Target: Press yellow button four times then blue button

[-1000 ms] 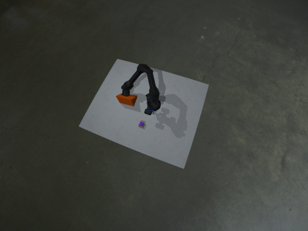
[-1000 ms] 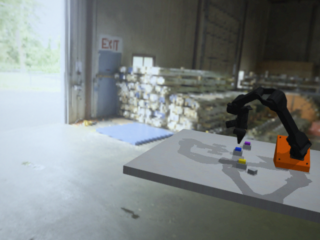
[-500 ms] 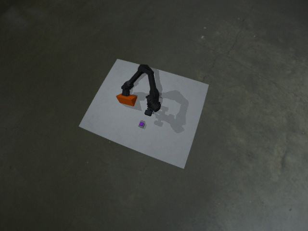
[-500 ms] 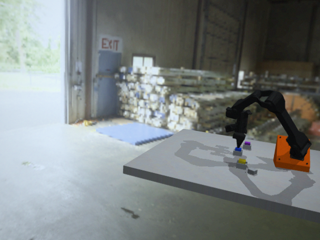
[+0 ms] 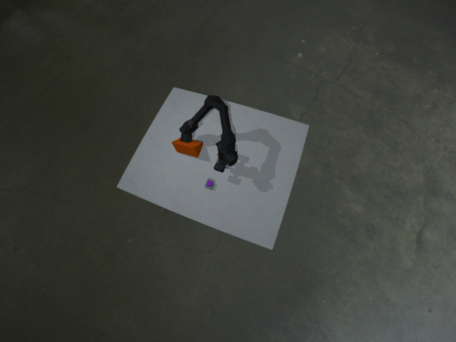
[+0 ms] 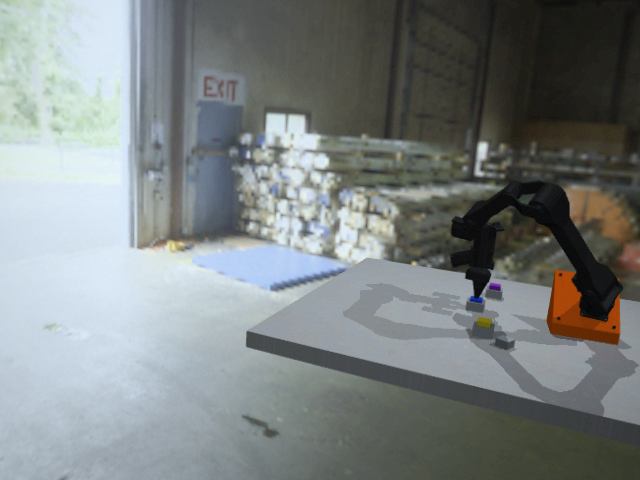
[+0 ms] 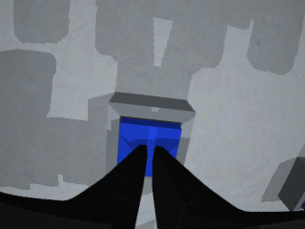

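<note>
The blue button (image 6: pixel 476 299) (image 7: pixel 159 134) sits in a grey housing near the middle of the table (image 6: pixel 361 330) (image 5: pixel 165 180). My gripper (image 6: pixel 478 290) (image 7: pixel 149 153) (image 5: pixel 219 167) is shut with nothing held, points straight down, and its tips rest on the blue button's top. In the top view the gripper hides almost all of the blue button. The yellow button (image 6: pixel 484 322) stands a little nearer the table's front edge, clear of the gripper. It is hidden in the top view.
A purple button (image 6: pixel 495 286) (image 5: pixel 209 183) stands just beyond the blue one. A small grey block (image 6: pixel 505 341) lies right of the yellow button. The arm's orange base (image 6: pixel 573 310) (image 5: pixel 187 147) stands at the right.
</note>
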Motion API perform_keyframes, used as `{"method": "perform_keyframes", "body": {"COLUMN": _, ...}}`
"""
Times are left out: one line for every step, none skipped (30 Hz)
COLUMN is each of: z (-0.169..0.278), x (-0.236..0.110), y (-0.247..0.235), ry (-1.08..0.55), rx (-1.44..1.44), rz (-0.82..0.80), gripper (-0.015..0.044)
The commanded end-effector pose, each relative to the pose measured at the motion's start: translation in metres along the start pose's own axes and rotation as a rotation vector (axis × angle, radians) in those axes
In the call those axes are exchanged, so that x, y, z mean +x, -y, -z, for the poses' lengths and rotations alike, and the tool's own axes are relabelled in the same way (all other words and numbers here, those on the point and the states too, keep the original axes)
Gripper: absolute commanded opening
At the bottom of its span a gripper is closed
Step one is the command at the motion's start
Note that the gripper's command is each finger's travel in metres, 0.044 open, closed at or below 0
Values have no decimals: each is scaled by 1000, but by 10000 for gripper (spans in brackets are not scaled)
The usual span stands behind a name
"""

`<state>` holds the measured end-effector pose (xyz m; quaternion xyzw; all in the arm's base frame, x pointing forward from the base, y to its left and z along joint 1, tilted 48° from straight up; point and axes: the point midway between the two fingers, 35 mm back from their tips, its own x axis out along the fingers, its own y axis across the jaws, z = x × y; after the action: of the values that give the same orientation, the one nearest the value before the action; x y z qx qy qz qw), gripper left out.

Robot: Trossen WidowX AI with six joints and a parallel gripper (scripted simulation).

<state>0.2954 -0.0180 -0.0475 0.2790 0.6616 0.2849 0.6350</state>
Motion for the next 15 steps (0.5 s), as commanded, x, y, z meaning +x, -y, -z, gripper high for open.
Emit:
{"method": "perform_keyframes", "body": {"z": 0, "x": 1, "y": -1, "ry": -1, "rx": 4, "rz": -4, "gripper": 20}}
{"method": "perform_keyframes", "body": {"z": 0, "x": 1, "y": -1, "ry": -1, "rx": 4, "rz": -4, "gripper": 20}}
{"method": "perform_keyframes", "body": {"z": 0, "x": 1, "y": -1, "ry": -1, "rx": 4, "rz": -4, "gripper": 20}}
{"method": "perform_keyframes", "body": {"z": 0, "x": 1, "y": -1, "ry": -1, "rx": 4, "rz": -4, "gripper": 20}}
{"method": "perform_keyframes", "body": {"z": 0, "x": 1, "y": -1, "ry": -1, "rx": 4, "rz": -4, "gripper": 20}}
{"method": "perform_keyframes", "body": {"z": 0, "x": 1, "y": -1, "ry": -1, "rx": 4, "rz": -4, "gripper": 20}}
{"method": "perform_keyframes", "body": {"z": 0, "x": 1, "y": -1, "ry": -1, "rx": 4, "rz": -4, "gripper": 20}}
{"method": "perform_keyframes", "body": {"z": 0, "x": 1, "y": -1, "ry": -1, "rx": 4, "rz": -4, "gripper": 20}}
{"method": "perform_keyframes", "body": {"z": 0, "x": 1, "y": -1, "ry": -1, "rx": 4, "rz": -4, "gripper": 20}}
{"method": "perform_keyframes", "body": {"z": 0, "x": -2, "y": 0, "ry": -1, "rx": 1, "rz": 0, "gripper": 20}}
{"method": "perform_keyframes", "body": {"z": 0, "x": -10, "y": 0, "ry": -1, "rx": 2, "rz": -1, "gripper": 20}}
{"method": "perform_keyframes", "body": {"z": 0, "x": -21, "y": 0, "ry": -1, "rx": 3, "rz": -2, "gripper": 20}}
{"method": "perform_keyframes", "body": {"z": 0, "x": -28, "y": -1, "ry": -1, "rx": 4, "rz": -2, "gripper": 20}}
{"method": "perform_keyframes", "body": {"z": 0, "x": -31, "y": -1, "ry": -2, "rx": 4, "rz": -3, "gripper": 20}}
{"method": "perform_keyframes", "body": {"z": 0, "x": -31, "y": -1, "ry": -2, "rx": 4, "rz": -3, "gripper": 20}}
